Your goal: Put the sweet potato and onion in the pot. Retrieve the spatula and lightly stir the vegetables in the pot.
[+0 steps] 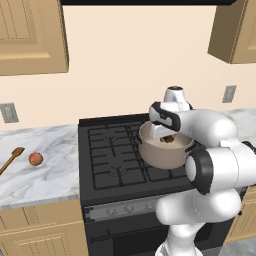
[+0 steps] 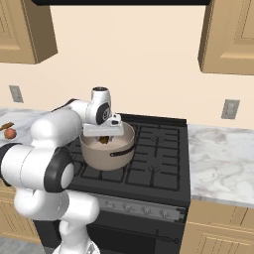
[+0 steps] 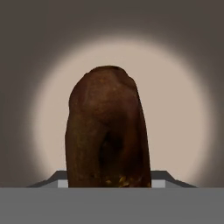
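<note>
The jaws grasp the sweet potato (image 3: 107,131); in the hand view it fills the middle of the frame, dark brown and standing lengthwise away from the camera, with the pale floor of the pot (image 3: 175,109) behind it on all sides. In both base views the hand hangs straight over the pot (image 1: 165,150), with the gripper (image 1: 167,139) down inside its rim and a brown lump of the sweet potato (image 2: 104,140) showing just beneath it. The pot (image 2: 106,154) sits on the grates of the black stove (image 1: 117,160), near the middle. Left of the stove lies the marble desk (image 1: 45,175). On it, well apart from the pot, rests the onion (image 1: 35,159), a small reddish ball, and just beyond it, farther from the pot, the wooden spatula (image 1: 12,158) lies aslant, near the onion but not touching it.
</note>
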{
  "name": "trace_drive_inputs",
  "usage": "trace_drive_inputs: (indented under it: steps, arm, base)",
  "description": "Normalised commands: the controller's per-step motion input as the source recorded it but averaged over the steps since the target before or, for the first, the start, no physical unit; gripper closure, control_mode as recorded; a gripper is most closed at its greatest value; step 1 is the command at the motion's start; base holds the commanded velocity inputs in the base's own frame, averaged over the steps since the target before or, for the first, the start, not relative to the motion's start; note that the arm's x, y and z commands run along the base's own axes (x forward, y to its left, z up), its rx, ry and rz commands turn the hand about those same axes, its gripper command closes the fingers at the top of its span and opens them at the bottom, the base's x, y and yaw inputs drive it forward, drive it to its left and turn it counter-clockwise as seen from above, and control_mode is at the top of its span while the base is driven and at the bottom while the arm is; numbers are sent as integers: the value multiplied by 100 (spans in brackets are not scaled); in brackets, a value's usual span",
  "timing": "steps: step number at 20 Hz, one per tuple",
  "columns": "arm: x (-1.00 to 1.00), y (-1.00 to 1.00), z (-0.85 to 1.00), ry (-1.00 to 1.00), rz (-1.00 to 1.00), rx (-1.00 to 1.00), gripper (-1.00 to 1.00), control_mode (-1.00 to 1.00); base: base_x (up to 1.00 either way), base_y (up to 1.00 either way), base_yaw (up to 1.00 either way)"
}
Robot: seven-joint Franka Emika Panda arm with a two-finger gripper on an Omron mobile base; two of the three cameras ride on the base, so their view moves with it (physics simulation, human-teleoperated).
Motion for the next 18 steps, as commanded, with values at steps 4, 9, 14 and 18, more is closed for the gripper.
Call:
trace_drive_inputs:
  steps: [4, 9, 14, 18]
  arm:
    - [0, 0, 0, 0, 0, 2, -100, -100]
    - [0, 0, 0, 0, 0, 0, -100, -100]
    - [0, 0, 0, 0, 0, 0, -100, -100]
    - [0, 0, 3, 0, 0, 0, -100, -100]
  base:
    - [0, 0, 0]
    - [0, 0, 0]
    - [0, 0, 0]
    - [0, 0, 0]
